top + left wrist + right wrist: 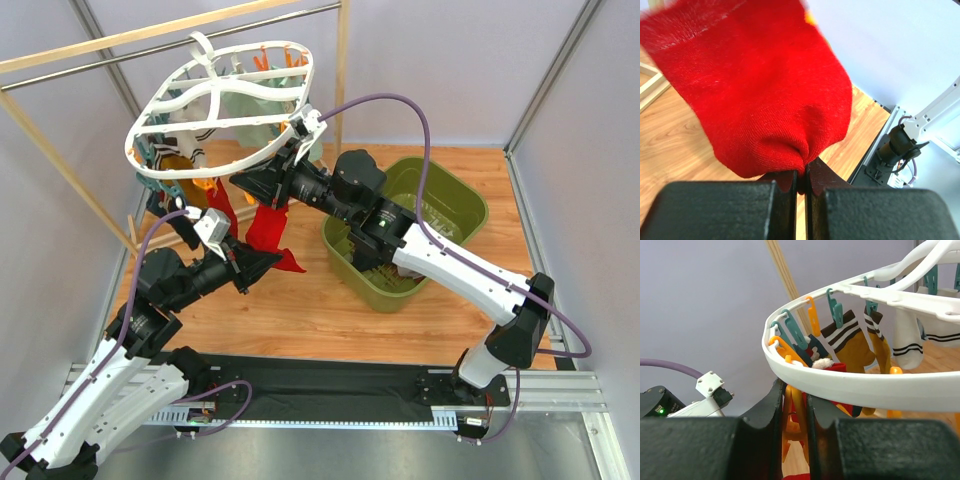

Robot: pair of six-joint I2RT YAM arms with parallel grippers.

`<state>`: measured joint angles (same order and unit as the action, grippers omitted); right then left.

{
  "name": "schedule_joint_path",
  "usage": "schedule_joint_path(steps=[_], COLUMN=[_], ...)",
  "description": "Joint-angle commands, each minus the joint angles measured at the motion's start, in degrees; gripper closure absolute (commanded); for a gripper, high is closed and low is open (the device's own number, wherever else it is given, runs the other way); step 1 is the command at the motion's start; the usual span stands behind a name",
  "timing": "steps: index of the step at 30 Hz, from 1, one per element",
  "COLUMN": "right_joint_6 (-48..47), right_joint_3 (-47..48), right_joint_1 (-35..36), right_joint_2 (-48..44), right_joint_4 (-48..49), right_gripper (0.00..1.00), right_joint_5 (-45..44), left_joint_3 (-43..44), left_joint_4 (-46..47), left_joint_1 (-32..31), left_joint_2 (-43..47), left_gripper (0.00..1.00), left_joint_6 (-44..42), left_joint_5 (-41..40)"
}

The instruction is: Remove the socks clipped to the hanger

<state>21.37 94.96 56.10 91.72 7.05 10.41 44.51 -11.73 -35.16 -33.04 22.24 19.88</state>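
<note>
Left end effector (801, 176), red sock (760, 90) pinched (wrist view)

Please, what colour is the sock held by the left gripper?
Red sock; best in left wrist view.

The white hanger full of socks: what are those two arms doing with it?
They are unclipping socks. The left gripper is shut on the lower end of a red sock hanging below the hanger. The right gripper is up under its rim, closed on an orange clip. Two mustard socks hang clipped alongside.
</note>
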Motion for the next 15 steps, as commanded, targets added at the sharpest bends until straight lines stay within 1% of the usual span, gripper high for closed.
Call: schedule_joint_path(steps=[1, 9, 10, 12, 13, 15], right_joint_6=[1.3, 1.0, 0.6, 0.3, 0.2, -1.0], right_joint_3=[-0.1, -0.6, -0.7, -1.3, -2.0, -4.9], right_joint_1=[0.1, -0.3, -0.3, -0.4, -0.3, -0.4], right_joint_2=[-1.0, -1.5, -1.8, -2.5, -3.1, -5.4], right_joint_4=[2.1, 1.7, 1.3, 0.7, 0.4, 0.4], right_gripper=[1.00, 0.99, 0.87, 0.68, 0.57, 0.49], right_joint_5=[-0.2, 0.7, 1.3, 2.3, 2.5, 4.2], left_joint_3=[-0.1, -0.1, -0.1, -0.1, 0.0, 0.0], left_joint_4=[1.9, 1.8, 1.6, 1.3, 0.7, 0.0], left_joint_1=[0.3, 0.2, 0.2, 0.2, 0.3, 0.2], left_joint_2=[0.4, 0.7, 0.7, 0.9, 1.0, 1.3], left_gripper=[1.00, 1.00, 1.00, 1.00, 1.00, 1.00], left_joint_6=[0.1, 0.2, 0.2, 0.2, 0.3, 0.3], left_joint_5=[0.8, 0.9, 1.0, 1.0, 1.0, 1.3])
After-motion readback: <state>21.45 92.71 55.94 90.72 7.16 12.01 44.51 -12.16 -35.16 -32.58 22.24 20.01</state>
